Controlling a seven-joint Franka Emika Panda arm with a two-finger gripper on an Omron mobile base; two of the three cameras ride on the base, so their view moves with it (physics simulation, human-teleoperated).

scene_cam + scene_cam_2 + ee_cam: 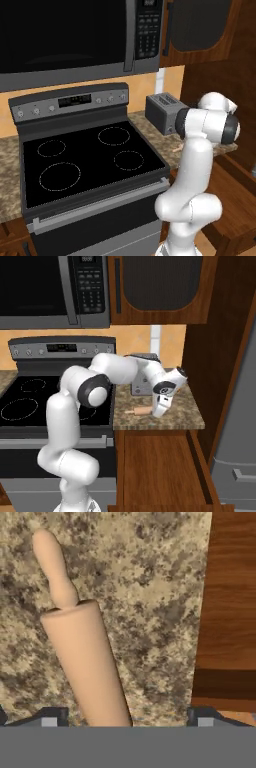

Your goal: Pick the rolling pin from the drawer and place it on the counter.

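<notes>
Arm bent forward-right, pincer [158, 408] angled down, fingers apart, straddling one rolling pin [87, 662] on table [150, 587].

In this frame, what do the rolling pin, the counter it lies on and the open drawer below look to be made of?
Rolling pin: pale, smooth, unvarnished-looking wood, a plain matte tan with no visible grain, so wood is a guess from shape and colour.
Counter: polished stone, granite-like, speckled brown, tan and grey.
Drawer: reddish-brown wood with streaky grain, matching the cabinets.
</notes>
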